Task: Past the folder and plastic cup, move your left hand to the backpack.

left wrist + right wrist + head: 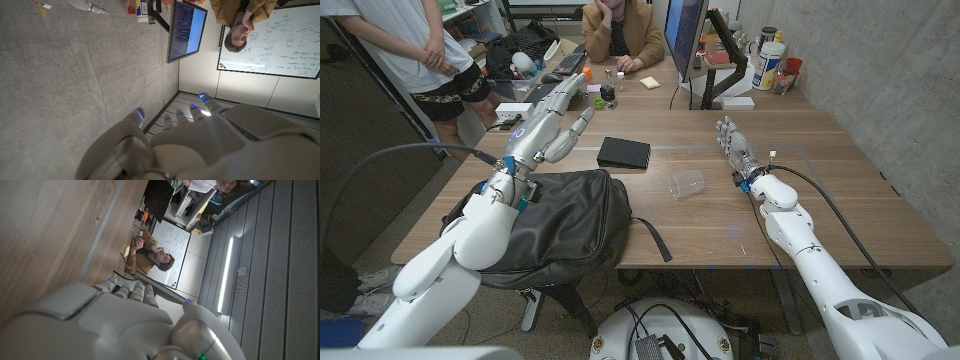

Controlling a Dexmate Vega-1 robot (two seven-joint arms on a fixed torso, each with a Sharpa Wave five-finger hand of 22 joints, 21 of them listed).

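Worktop (820,200) is bare wood w/ a concrete wall along its right side; monitor (686,35) at the far end, one person seated there, another standing at the left side. We find the black backpack (555,220) at the near left edge, black folder (623,152) further in, clear plastic cup (687,183) on its side mid-worktop. Our left hand (552,118) is raised above the backpack's far side, fingers (572,84) apart, holding nothing. Right hand (732,142) hovers over the worktop's right part, well apart from the cup, fingers extended, nothing held.
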